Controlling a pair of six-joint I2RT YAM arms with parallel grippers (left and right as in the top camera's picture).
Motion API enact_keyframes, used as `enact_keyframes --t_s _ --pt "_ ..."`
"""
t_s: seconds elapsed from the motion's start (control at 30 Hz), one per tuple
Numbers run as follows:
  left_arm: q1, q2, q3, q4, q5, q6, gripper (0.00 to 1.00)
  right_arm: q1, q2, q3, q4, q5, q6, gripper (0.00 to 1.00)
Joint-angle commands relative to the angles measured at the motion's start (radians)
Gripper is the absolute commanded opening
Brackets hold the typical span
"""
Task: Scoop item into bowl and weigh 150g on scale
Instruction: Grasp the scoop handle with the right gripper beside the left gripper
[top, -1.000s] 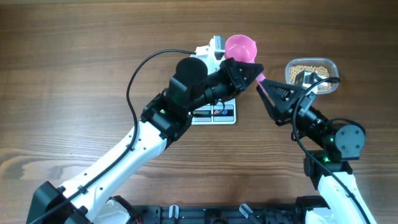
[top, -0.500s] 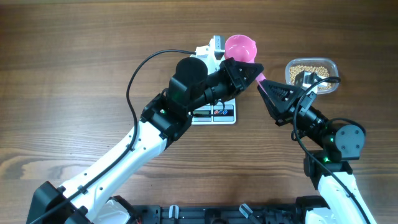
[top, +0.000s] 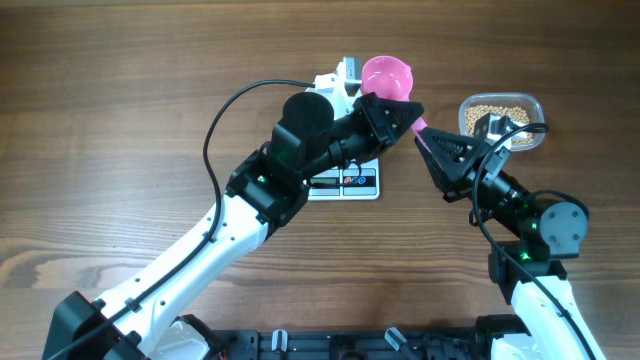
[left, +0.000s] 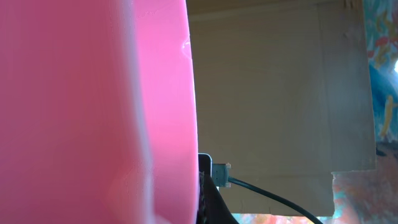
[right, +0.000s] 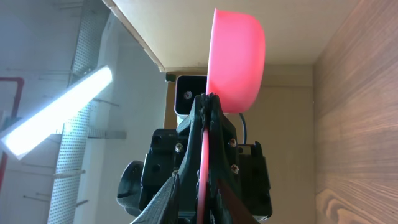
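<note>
My left gripper (top: 405, 113) is shut on the pink scoop (top: 386, 78), held up over the far edge of the scale (top: 352, 183). The scoop (left: 93, 112) fills the left half of the left wrist view. My right gripper (top: 428, 140) meets it from the right, closing on the scoop's thin handle (right: 204, 180), with the scoop's cup (right: 236, 62) standing on edge above. The beans (top: 487, 106) lie in a clear tub (top: 532, 103) to the right. The left arm covers most of the scale, and the bowl is hidden.
A black cable (top: 225, 120) loops from the left arm over the wooden table (top: 120, 110). The right arm's wrist is just in front of the tub.
The right jaws have drawn in a little on the scoop's handle. Both arms and the scoop stay where they were.
</note>
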Motion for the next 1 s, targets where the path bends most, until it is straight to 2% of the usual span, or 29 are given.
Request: enact_keyframes --t_s 0.0,0.8,0.83,0.9,0.93,0.97 --pt "-0.005 -0.014 0.012 0.0 -0.014 -0.002 0.04 0.005 0.003 0.026 0.009 0.016 0.02 0.17" --pt "-0.005 -0.014 0.012 0.0 -0.013 -0.002 0.06 0.005 0.003 0.025 0.008 0.016 0.023 0.04" --pt "-0.005 -0.014 0.012 -0.001 -0.011 -0.002 0.08 0.005 0.003 0.026 0.008 0.016 0.023 0.05" --pt "-0.005 -0.014 0.012 0.0 -0.005 -0.002 0.25 0.005 0.003 0.025 0.003 0.016 0.022 0.05" --pt "-0.005 -0.014 0.012 -0.001 -0.005 -0.002 0.41 0.005 0.003 0.025 0.0 0.016 0.018 0.05" --pt "-0.005 -0.014 0.012 -0.002 -0.005 -0.002 0.51 0.005 0.003 0.025 0.0 0.017 0.005 0.05"
